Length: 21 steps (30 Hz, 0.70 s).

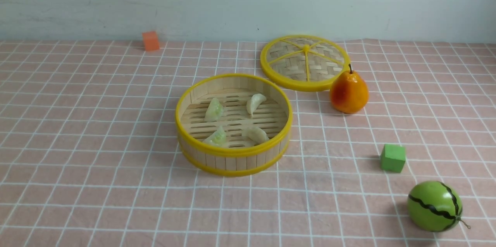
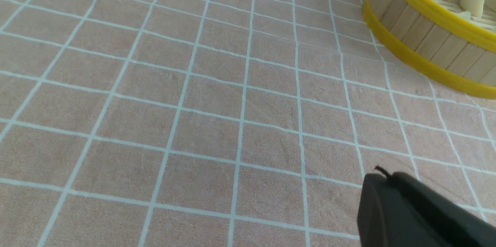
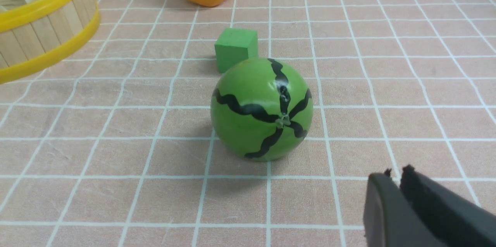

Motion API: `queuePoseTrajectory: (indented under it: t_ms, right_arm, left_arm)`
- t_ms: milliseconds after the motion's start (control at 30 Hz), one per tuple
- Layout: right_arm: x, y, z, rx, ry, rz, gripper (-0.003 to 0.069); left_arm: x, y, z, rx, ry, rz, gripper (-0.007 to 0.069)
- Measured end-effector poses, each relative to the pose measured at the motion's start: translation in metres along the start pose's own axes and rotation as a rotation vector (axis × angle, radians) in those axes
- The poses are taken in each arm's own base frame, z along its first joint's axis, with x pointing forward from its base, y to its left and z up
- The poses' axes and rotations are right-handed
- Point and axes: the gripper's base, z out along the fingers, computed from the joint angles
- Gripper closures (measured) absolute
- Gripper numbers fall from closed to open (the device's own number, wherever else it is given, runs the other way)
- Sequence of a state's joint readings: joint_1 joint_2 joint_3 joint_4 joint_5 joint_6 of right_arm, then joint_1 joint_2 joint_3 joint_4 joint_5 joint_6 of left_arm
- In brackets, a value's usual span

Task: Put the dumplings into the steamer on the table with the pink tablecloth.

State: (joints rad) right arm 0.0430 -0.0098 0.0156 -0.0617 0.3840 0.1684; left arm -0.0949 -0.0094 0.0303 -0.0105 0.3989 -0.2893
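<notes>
The steamer (image 1: 233, 154), a round bamboo basket with yellow rims, stands mid-table on the pink gridded tablecloth (image 1: 97, 130). Inside lie two pale green dumplings (image 1: 214, 109) (image 1: 217, 137) and two cream-white dumplings (image 1: 255, 102) (image 1: 256, 133). No gripper shows in the front view. In the left wrist view my left gripper (image 2: 383, 175) is shut and empty over bare cloth, apart from the steamer (image 2: 422, 37). In the right wrist view my right gripper (image 3: 395, 175) is shut and empty, just this side of the watermelon; the steamer's wall (image 3: 42, 33) shows at the edge.
The flat woven lid (image 1: 305, 62) lies behind the steamer. An orange pear (image 1: 348, 92) stands beside it. A green cube (image 1: 393, 158) and a toy watermelon (image 1: 434, 206) sit at the front right. An orange cube (image 1: 150, 40) sits by the back wall.
</notes>
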Motion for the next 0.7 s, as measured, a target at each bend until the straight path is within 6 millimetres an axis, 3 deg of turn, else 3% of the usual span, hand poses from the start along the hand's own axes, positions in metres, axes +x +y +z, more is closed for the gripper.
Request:
queuePoseTrajectory:
  t_ms: [700]
  right_arm:
    - [0.0,0.0,0.0,0.0,0.0,0.0,0.0581]
  left_arm:
    - [0.0,0.0,0.0,0.001,0.0,-0.001,0.0638]
